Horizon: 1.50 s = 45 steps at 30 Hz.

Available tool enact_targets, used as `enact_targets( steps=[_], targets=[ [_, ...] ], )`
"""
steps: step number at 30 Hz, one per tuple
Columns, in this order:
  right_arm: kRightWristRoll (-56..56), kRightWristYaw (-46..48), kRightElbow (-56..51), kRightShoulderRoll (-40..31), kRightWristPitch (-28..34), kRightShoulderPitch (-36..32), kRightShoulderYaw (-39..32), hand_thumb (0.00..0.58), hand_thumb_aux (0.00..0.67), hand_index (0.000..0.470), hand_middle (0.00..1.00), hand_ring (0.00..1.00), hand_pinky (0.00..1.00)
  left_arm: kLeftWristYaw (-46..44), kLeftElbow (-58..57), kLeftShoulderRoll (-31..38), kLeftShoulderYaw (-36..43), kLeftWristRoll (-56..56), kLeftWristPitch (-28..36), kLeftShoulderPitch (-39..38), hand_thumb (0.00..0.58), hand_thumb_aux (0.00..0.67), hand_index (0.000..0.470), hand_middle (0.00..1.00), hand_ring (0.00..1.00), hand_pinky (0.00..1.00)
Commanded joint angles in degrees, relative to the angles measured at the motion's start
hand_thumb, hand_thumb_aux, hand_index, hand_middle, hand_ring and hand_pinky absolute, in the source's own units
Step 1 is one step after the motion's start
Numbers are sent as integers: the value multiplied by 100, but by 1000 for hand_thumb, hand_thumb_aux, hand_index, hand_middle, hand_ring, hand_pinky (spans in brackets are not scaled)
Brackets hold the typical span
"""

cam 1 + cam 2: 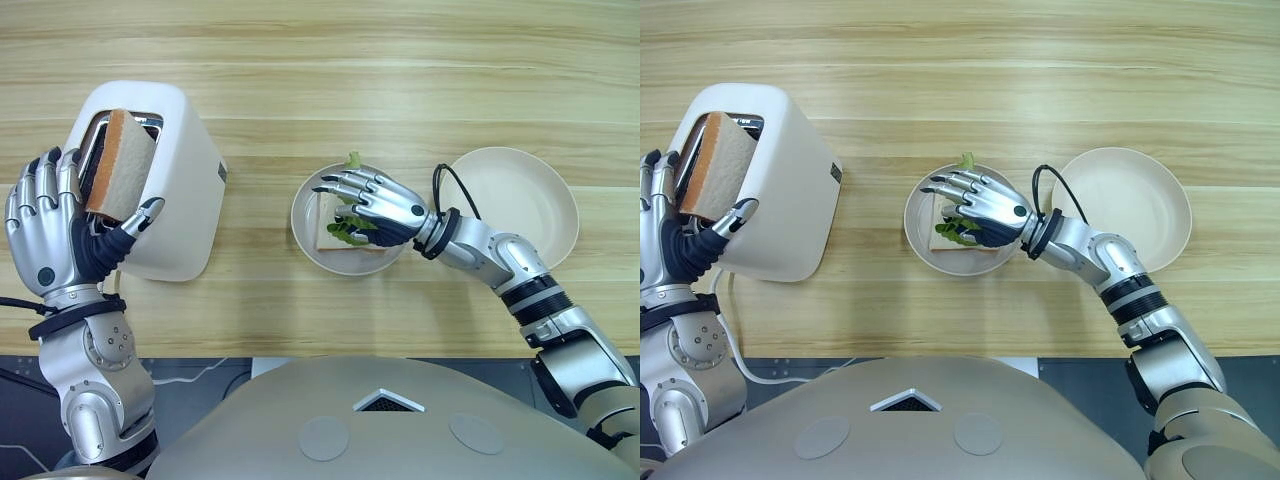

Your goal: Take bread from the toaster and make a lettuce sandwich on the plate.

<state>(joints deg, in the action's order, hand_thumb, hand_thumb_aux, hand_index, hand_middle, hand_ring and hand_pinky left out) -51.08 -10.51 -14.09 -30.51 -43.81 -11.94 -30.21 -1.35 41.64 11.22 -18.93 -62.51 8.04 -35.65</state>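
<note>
Left eye view: left hand (pixel 45 232) grips bread (pixel 122 165) tilted in toaster (pixel 185 190) slot.

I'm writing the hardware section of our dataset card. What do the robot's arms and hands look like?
The left hand and right hand have silver metallic shells with black joints and dark-tipped fingers. The arms are rounded silver segments with black bands at the joints. A black cable loops over the right wrist, and black cables wrap the left wrist.
</note>
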Motion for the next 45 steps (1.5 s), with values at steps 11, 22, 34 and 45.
enact_targets(
  steps=[11,22,34,45],
  targets=[
    [-176,-2,-281,77,227,-93,-40,0,0,0,47,47,47,654,78,-70,11,80,-293,-21,580,670,470,0,0,0],
    [756,683,1342,-118,849,240,967,0,0,0,0,0,0,1169,847,-22,-558,718,-651,444,580,670,470,733,733,733],
    [2811,905,1497,306,2090,877,2584,0,0,0,0,0,0,-1156,1144,84,627,4097,507,2998,580,670,470,1000,1000,1000],
    [3356,737,2473,654,2097,1239,3403,0,0,0,0,0,0,-3293,-2520,220,3092,5812,590,4490,580,670,470,1000,1000,1000]
  ],
)
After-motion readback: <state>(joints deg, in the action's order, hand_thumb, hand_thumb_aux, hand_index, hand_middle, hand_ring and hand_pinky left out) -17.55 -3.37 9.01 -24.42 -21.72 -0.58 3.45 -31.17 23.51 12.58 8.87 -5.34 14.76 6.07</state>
